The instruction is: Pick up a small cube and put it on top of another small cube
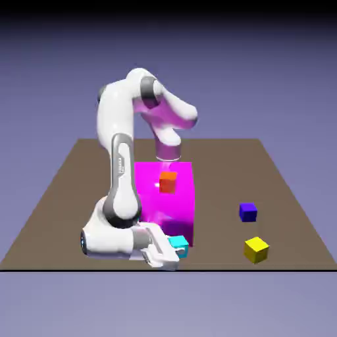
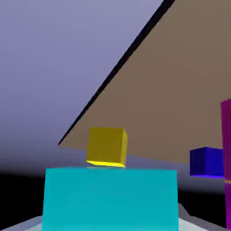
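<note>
The small cyan cube [image 1: 178, 244] is low near the table's front edge, right beside the lower front corner of the big magenta block [image 1: 164, 204]. My gripper [image 1: 172, 253] lies almost level, pointing to the exterior view's right, and is shut on the cyan cube. In the hand view the cyan cube [image 2: 110, 198] fills the bottom, large between the fingers, with only grey slivers of the fingertips [image 2: 187, 216] showing. Ahead of it are the yellow cube [image 2: 106, 146] and the blue cube [image 2: 206, 161]. I cannot tell whether the cyan cube touches the table.
An orange cube [image 1: 168, 182] shows against the magenta block's face. The blue cube [image 1: 247, 211] and yellow cube [image 1: 256, 249] stand on the brown table [image 1: 66, 197] at the exterior view's right. The table's front edge runs just below the gripper.
</note>
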Controlling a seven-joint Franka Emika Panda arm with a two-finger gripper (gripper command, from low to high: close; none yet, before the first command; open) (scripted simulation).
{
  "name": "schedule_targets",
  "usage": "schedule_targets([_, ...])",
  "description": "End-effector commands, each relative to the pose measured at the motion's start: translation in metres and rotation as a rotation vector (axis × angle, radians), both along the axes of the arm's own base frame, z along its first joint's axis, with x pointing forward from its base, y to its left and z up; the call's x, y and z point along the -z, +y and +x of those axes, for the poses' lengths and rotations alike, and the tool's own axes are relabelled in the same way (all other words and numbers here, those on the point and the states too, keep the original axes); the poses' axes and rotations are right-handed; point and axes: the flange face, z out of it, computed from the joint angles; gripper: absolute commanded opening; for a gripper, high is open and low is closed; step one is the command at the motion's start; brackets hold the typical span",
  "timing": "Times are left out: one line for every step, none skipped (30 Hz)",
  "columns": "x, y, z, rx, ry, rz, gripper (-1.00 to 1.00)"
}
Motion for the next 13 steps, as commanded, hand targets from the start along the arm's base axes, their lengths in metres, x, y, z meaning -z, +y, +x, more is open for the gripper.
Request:
schedule_targets([0.000, 0.030, -0.001, -0.035, 0.012, 0.004, -1.00])
schedule_targets([-0.001, 0.061, -0.004, -0.069, 0.023, 0.009, -1.00])
schedule_targets([-0.003, 0.091, -0.007, -0.102, 0.034, 0.014, -1.00])
schedule_targets([-0.006, 0.120, -0.012, -0.134, 0.044, 0.019, -1.00])
schedule_targets([-0.001, 0.137, -0.021, -0.147, 0.079, 0.030, -1.00])
schedule_targets([0.001, 0.139, -0.022, -0.147, 0.086, 0.032, -1.00])
schedule_targets([0.001, 0.139, -0.022, -0.147, 0.086, 0.032, -1.00])
schedule_targets([0.013, 0.155, -0.032, -0.147, 0.086, 0.034, -1.00])
schedule_targets([0.024, 0.171, -0.043, -0.147, 0.086, 0.033, -1.00])
schedule_targets([0.031, 0.180, -0.049, -0.147, 0.086, 0.032, -1.00])
schedule_targets([0.031, 0.180, -0.049, -0.147, 0.086, 0.032, 1.00])
schedule_targets([0.031, 0.180, -0.049, -0.147, 0.086, 0.032, 1.00])
schedule_targets([0.019, 0.164, -0.038, -0.147, 0.086, 0.034, 1.00])
